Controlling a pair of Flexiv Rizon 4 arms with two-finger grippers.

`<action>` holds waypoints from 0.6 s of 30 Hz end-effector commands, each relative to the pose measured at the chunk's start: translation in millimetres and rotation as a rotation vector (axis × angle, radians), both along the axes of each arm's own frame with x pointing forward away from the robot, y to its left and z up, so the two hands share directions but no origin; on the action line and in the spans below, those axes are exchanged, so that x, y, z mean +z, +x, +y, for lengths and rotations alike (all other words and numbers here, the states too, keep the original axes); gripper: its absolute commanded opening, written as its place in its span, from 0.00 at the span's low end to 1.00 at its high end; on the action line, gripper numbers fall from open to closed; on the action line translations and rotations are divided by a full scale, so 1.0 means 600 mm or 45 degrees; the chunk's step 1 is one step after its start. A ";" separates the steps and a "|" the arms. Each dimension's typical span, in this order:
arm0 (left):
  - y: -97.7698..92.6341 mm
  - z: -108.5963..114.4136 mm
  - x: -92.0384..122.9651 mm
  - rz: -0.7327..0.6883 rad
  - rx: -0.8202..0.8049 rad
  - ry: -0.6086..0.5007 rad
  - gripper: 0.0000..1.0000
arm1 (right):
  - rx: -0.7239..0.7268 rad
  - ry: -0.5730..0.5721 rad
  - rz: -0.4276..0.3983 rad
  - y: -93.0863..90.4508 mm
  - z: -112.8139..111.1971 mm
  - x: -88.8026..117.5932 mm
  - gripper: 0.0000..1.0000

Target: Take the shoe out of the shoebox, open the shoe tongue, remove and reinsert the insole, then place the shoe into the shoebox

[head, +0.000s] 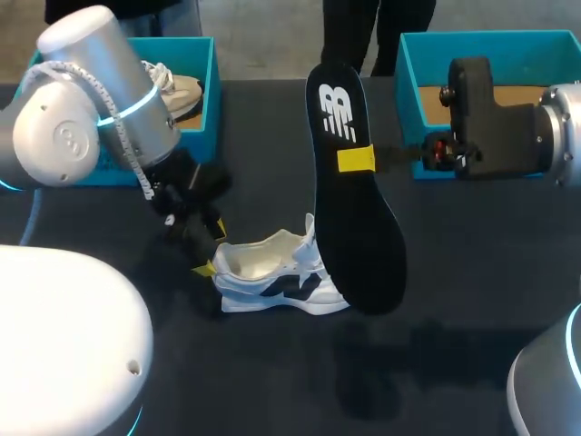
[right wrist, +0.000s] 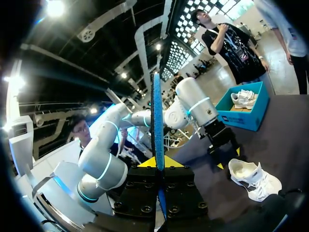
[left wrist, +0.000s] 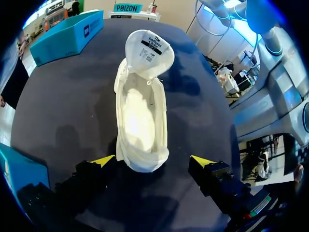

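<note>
1. Right gripper (head: 356, 160) (right wrist: 158, 165): we log it clamped on the insole (head: 356, 227) (right wrist: 157, 108), yellow tips pinching it from both faces at about mid-length. The insole is black, held on end above the table (head: 472, 272).
2. Left gripper (head: 211, 247) (left wrist: 153, 161): fingers spread wide, one on each side of the heel, neither touching it. It holds nothing.
3. Shoe (head: 272, 272) (left wrist: 142, 111) (right wrist: 253, 179): white, standing on its sole on the table just ahead of the left gripper. Its tongue (left wrist: 149, 50) is folded forward over the toe and the inside lies open.
4. In the way: from the head view the raised insole covers the shoe's toe.
5. Left shoebox (head: 207, 100) (right wrist: 241, 113): teal, at the table's far edge behind the left arm, with a second shoe (head: 177, 91) (right wrist: 244, 98) inside.
6. Right shoebox (head: 408, 109): teal, at the far edge, partly hidden by the right gripper's body. We see only its brown floor.
</note>
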State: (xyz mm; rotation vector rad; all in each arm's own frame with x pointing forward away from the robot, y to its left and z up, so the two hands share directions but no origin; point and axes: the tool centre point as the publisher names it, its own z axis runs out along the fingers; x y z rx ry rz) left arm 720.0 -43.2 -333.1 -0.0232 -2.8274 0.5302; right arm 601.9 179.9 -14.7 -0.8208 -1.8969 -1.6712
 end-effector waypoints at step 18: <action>-0.005 -0.044 0.006 -0.162 -0.008 0.269 1.00 | -0.001 -0.005 0.003 0.002 0.005 0.000 0.00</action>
